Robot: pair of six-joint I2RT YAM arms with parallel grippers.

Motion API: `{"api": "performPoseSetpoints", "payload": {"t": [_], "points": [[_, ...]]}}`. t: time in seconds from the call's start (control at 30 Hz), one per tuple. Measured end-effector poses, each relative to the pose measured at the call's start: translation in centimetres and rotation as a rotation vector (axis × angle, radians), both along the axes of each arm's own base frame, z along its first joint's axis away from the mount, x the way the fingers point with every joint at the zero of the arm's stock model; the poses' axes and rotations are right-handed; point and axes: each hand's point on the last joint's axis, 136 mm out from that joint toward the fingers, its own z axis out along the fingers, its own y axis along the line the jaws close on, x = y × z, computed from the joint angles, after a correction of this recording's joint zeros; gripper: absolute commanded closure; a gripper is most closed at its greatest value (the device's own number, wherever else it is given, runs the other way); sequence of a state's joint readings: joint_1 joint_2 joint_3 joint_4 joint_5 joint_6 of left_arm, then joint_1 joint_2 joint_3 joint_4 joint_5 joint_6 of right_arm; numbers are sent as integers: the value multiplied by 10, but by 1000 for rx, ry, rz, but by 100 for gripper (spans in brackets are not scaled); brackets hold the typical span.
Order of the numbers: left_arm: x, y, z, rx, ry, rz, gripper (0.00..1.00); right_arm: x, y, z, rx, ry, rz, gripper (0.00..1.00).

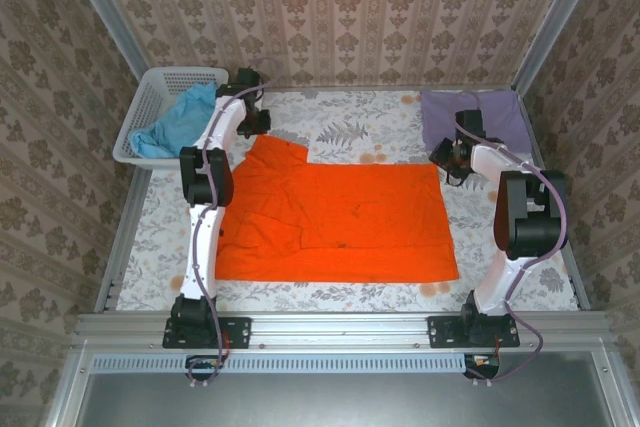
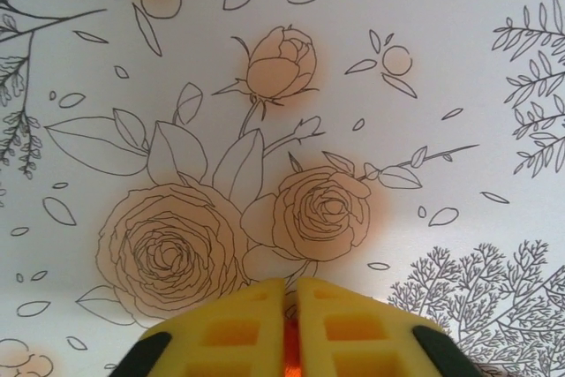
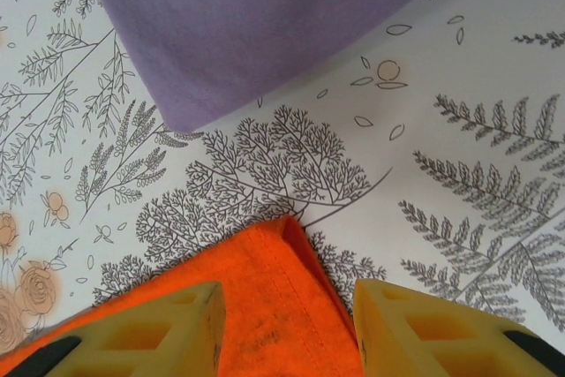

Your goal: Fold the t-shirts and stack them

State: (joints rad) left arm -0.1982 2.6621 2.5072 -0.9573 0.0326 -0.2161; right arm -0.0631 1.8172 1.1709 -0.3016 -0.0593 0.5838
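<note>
Two grippers sit at the far corners of the orange t-shirt [image 1: 340,217]. The left gripper [image 2: 290,293] has its yellow jaws pressed together, with a thin sliver of orange caught between them. The pads hide how much cloth is in the pinch. In front of it is bare floral tablecloth [image 2: 441,41] printed with outlined roses.

The right gripper [image 3: 287,324] has its jaws well apart, one on each side of the shirt's far right corner, where a stitched hem runs up to a point. I cannot tell whether the pads touch the cloth.

The orange shirt lies spread in the middle of the table as a wide, mostly flat rectangle. It is rumpled along its left side, and one sleeve juts out at the far left. The left arm [image 1: 205,197] crosses over that side and covers part of it.

The lavender t-shirt [image 1: 490,117] lies at the far right corner of the table, close beyond the orange corner but apart from it. The right arm hides part of it.

The light blue t-shirt [image 1: 178,127] is crumpled in the white basket [image 1: 150,87] at the far left, so its shape is hard to make out.
</note>
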Motion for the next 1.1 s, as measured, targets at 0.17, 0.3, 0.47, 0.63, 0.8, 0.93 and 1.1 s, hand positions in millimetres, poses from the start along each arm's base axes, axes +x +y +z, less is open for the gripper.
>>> {"api": "performPoseSetpoints", "payload": {"t": [0.17,0.3,0.47,0.63,0.8,0.93,1.1], "points": [[0,1,0,-4,1,2,100,14,-6,-4,-7,1,1,56],[0,1,0,-5,1,2,100,22,-11,-10,-15,10,6,56],[0,0,1,-8,-4,1,100,29,-15,-17,-17,24,10,63],[-2,-5,2,-27,-23,-5,100,33,-11,-24,12,33,30,64],[-5,-26,3,-57,-35,-42,100,37,-6,-34,43,48,44,64],[-7,-37,3,-73,-39,-63,100,40,-5,-31,51,49,48,67],[-11,-40,4,-76,-37,-69,100,40,-2,-34,56,61,54,68]]}}
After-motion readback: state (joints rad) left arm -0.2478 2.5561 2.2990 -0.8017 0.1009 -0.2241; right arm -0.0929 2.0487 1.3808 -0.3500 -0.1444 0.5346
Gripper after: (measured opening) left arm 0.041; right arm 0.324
